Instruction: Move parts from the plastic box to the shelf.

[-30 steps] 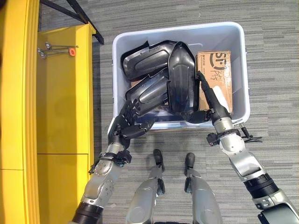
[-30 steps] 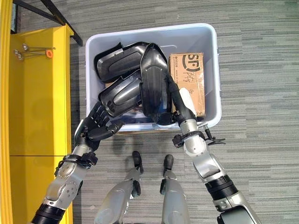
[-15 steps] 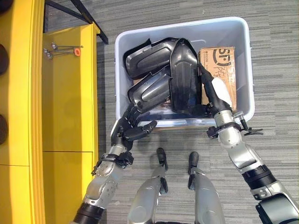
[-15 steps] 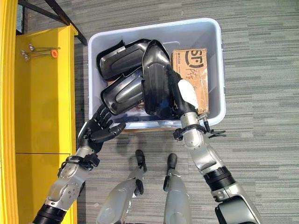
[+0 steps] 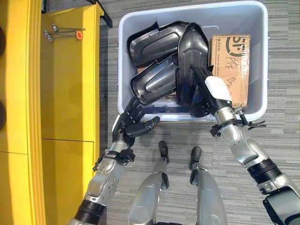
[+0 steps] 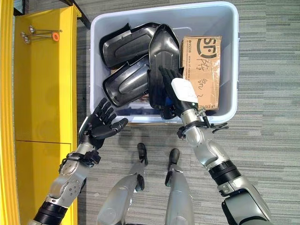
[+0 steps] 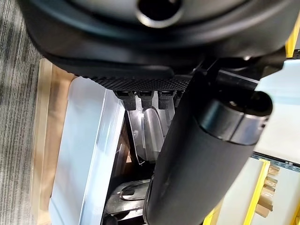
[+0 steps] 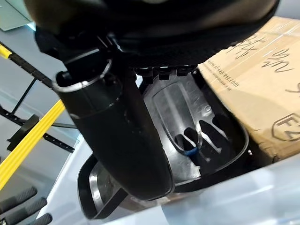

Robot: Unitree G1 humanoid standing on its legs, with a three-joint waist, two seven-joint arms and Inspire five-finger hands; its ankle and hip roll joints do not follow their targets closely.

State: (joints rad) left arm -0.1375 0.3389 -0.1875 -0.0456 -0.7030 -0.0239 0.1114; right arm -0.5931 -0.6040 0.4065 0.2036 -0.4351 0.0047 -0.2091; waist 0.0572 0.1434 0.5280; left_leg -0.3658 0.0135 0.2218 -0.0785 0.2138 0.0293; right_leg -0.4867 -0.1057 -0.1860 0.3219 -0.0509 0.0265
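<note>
the light is even and bright, coming from above. on the black parts [image 5: 159, 79] there are soft grey reflections, strongest on the curved surfaces just beyond the left hand. inside the plastic box [image 5: 262, 56] the walls look pale, with a mild shadow under the parts. under the left hand [image 6: 98, 125] the floor shadow is weak. in the wrist views each hand's own bulk is very close, dark and out of focus.

Both eye views look straight down from the head, sharing the plastic box [image 5: 123, 70] and yellow shelf [image 5: 65, 84]; each wrist view peers close along its own hand into that box.
</note>
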